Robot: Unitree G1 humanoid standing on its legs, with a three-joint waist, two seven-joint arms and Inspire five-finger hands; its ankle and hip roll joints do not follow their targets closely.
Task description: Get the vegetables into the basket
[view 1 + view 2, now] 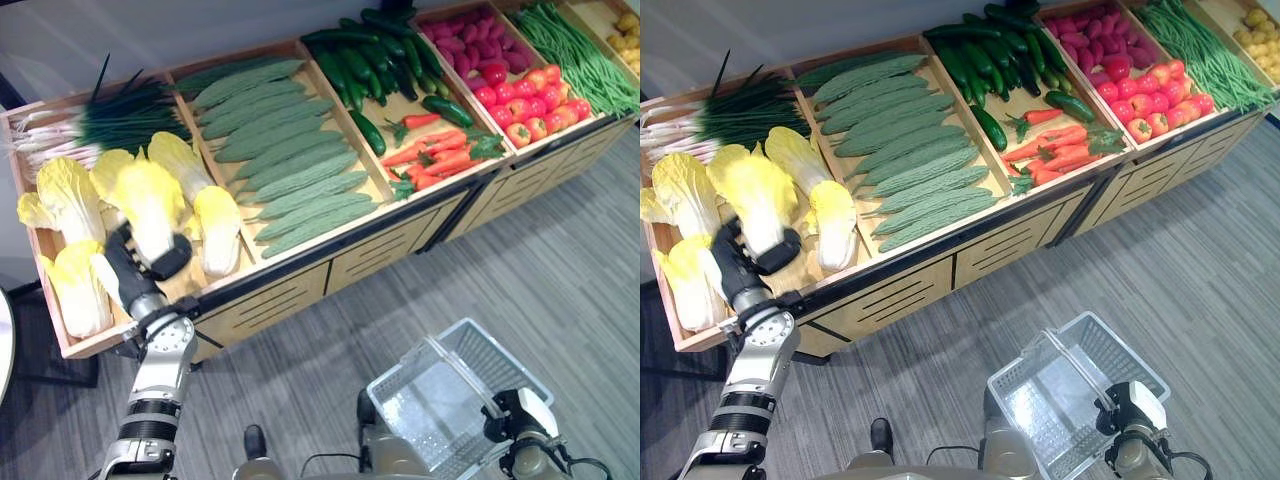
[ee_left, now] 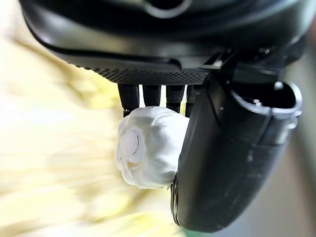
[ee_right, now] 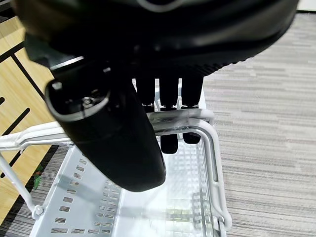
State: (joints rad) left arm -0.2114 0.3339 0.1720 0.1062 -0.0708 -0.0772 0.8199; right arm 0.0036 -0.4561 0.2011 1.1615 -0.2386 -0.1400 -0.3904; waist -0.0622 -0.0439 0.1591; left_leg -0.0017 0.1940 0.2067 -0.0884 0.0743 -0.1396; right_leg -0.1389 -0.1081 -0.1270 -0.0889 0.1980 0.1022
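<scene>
Several yellow-white napa cabbages lie in the leftmost bin of the wooden stand. My left hand (image 1: 135, 272) reaches into that bin. Its fingers and thumb (image 2: 227, 158) are curled round the white stem end (image 2: 145, 148) of one napa cabbage (image 1: 150, 205), which is being lifted off the others. A white plastic basket (image 1: 480, 345) hangs low at the right, over the floor, with nothing inside. My right hand (image 3: 113, 128) has its fingers hooked round the basket handle (image 3: 197, 114).
Along the stand (image 1: 300, 285) are bins of green onions (image 1: 120, 115), ridged green gourds (image 1: 280, 160), dark cucumbers (image 1: 370, 55), orange-red carrots (image 1: 435, 155), purple sweet potatoes (image 1: 475, 40), red apples (image 1: 530, 100) and green beans (image 1: 580, 50). Grey plank floor (image 1: 560, 250) lies in front of the stand.
</scene>
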